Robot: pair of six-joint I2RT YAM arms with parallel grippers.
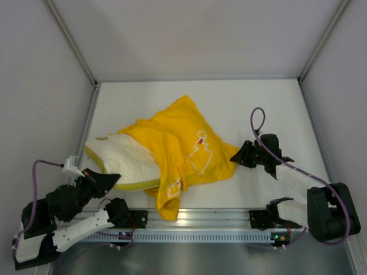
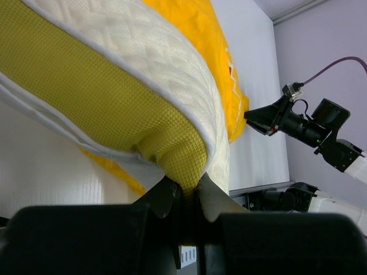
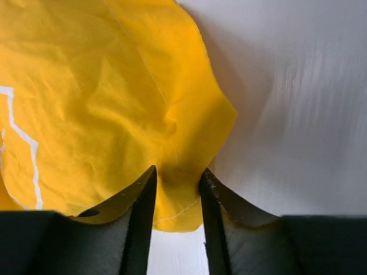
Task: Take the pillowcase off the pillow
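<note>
My left gripper [image 2: 184, 192] is clenched on the one pillow [image 1: 123, 157], its two fingers pinching the olive-yellow mesh side band at the corner nearest me; the cream quilted face rises above and ahead of those fingers. My right gripper [image 3: 176, 195] grasps a corner of the one pillowcase [image 3: 86, 86], the yellow cloth puckered between its two fingers and spreading ahead and to their left, white outline print at the far left. Between my two grippers the pillowcase lies crumpled over the pillow's far end, the cream end toward my left gripper bare and held up off the white table [image 1: 258, 109]
</note>
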